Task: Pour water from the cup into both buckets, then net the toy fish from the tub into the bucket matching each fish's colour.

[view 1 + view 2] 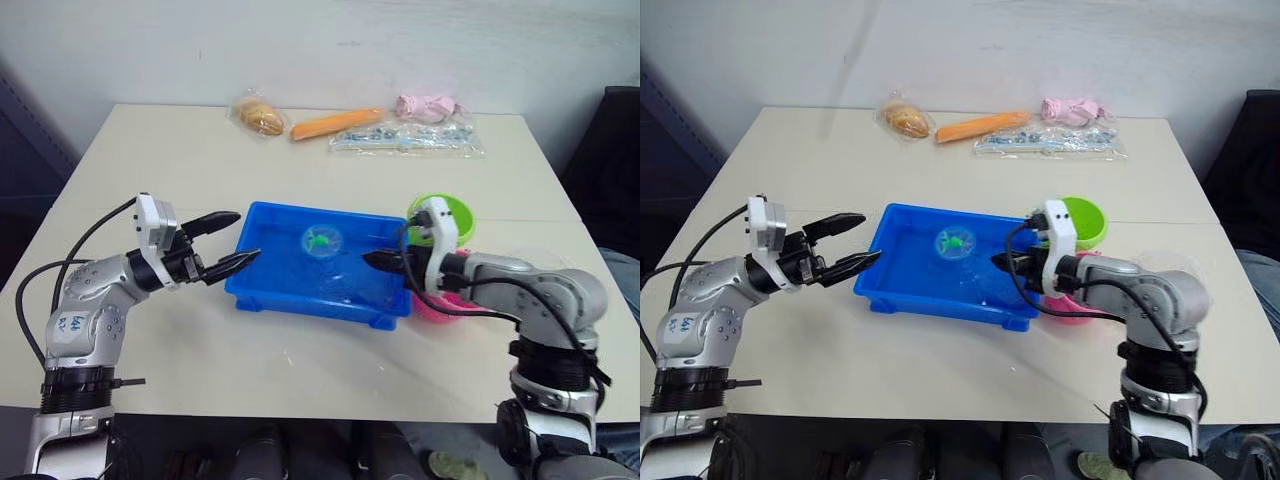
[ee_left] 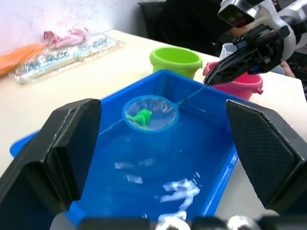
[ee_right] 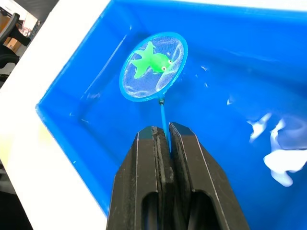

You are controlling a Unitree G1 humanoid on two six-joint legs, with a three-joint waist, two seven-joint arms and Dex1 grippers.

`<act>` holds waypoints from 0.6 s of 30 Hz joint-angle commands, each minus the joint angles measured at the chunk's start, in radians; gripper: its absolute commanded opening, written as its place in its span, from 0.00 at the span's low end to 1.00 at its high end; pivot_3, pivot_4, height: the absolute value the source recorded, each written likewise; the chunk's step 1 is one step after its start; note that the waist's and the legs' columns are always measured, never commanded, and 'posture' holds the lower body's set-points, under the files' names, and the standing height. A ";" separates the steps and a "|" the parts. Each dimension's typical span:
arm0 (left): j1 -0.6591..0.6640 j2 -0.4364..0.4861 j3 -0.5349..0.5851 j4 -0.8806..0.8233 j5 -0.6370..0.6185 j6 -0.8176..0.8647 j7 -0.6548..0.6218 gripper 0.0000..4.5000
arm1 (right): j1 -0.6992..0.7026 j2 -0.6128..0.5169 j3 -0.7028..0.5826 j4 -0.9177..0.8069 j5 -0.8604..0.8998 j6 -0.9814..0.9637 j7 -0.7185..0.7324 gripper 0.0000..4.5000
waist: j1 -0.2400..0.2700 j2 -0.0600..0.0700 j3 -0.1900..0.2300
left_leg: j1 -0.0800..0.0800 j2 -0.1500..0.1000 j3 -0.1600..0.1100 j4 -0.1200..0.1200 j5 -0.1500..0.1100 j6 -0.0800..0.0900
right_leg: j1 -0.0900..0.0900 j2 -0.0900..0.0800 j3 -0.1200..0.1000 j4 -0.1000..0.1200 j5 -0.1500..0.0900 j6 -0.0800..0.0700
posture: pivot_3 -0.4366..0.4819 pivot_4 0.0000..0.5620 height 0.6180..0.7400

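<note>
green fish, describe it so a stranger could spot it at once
Find the shallow bright blue plastic tub mid-table. Over it the right gripper holds a small round blue-rimmed net. The tiny lime-green toy fish lies in that net's mesh.

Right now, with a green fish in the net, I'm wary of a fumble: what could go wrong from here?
1. The right gripper pinches only the thin handle of the net, so it may twist or slip.
2. The green fish lies loose in the shallow hoop; a tilt could drop it back into the tub.
3. The green bucket stands right behind the pink bucket, so the fish could land in pink.
</note>
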 commanded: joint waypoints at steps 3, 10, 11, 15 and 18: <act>-0.050 -0.009 -0.023 0.015 0.008 -0.029 -0.029 0.99 | 0.063 -0.069 -0.111 -0.172 0.129 0.028 0.038 0.00 | -0.003 0.000 0.000 | 0.000 0.000 0.000 -0.001 0.000 0.000 | 0.000 0.000 0.000 -0.001 0.000 0.000 | 0.48 0.27 1.00; -0.129 -0.046 -0.063 0.069 0.013 -0.038 -0.056 0.99 | 0.111 -0.171 -0.269 -0.233 0.229 0.038 0.004 0.00 | 0.000 0.000 0.000 | 0.001 0.000 0.001 -0.001 0.000 0.000 | 0.000 0.000 0.001 0.000 0.000 0.000 | 0.48 0.27 1.00; -0.139 -0.055 -0.069 0.075 0.015 -0.040 -0.057 0.99 | 0.114 -0.191 -0.296 -0.227 0.235 0.038 -0.003 0.00 | 0.001 0.000 0.000 | 0.001 0.000 0.001 -0.001 0.000 0.000 | 0.000 0.000 0.001 -0.001 0.000 0.000 | 0.48 0.27 1.00; -0.165 -0.094 -0.089 0.080 0.017 -0.037 -0.052 0.99 | 0.157 -0.320 -0.361 -0.186 0.202 0.001 0.014 0.00 | 0.012 0.000 0.000 | 0.000 -0.001 0.000 -0.001 0.000 0.001 | 0.001 0.000 0.001 -0.002 0.000 0.000 | 0.48 0.27 1.00; -0.169 -0.107 -0.095 0.082 0.021 -0.037 -0.052 0.99 | 0.179 -0.383 -0.373 -0.138 0.176 -0.044 0.028 0.00 | 0.015 0.000 0.000 | 0.000 -0.001 0.001 -0.001 -0.001 0.001 | 0.001 0.000 0.001 -0.004 0.001 0.001 | 0.48 0.27 1.00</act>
